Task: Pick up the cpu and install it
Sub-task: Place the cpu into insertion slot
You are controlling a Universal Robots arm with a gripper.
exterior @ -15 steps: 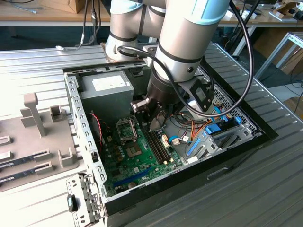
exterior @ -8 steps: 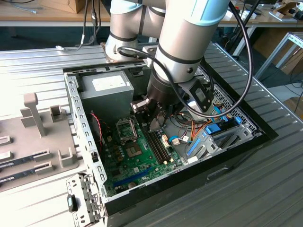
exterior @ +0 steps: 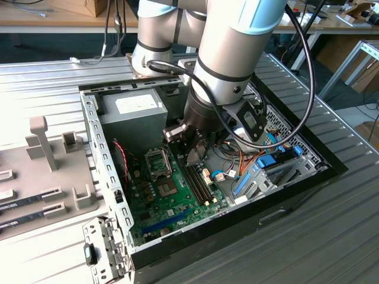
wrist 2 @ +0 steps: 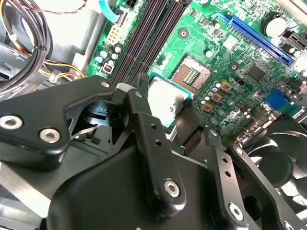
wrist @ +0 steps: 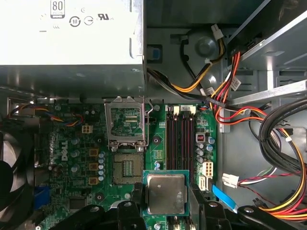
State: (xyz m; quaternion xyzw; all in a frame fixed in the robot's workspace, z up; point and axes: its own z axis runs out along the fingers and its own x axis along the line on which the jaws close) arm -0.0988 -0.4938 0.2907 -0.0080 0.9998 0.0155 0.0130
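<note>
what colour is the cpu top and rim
Dull silver-grey top with a thin green rim on the small flat square cpu; clearest in the first wrist view.

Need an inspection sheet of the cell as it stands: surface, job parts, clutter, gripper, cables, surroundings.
Surface: ribbed metal table carrying an open PC case.
Job's things: cpu held above the motherboard, not seated in the open socket; hinged socket frame raised.
Clutter: grey fixture plate with upright posts, at the exterior view's left.
Gripper: gripper shut on the cpu.
Cables: red, yellow and black wire bundle beside the memory slots; arm's black cable loops over the case.
Surroundings: workbench behind the table.
</note>
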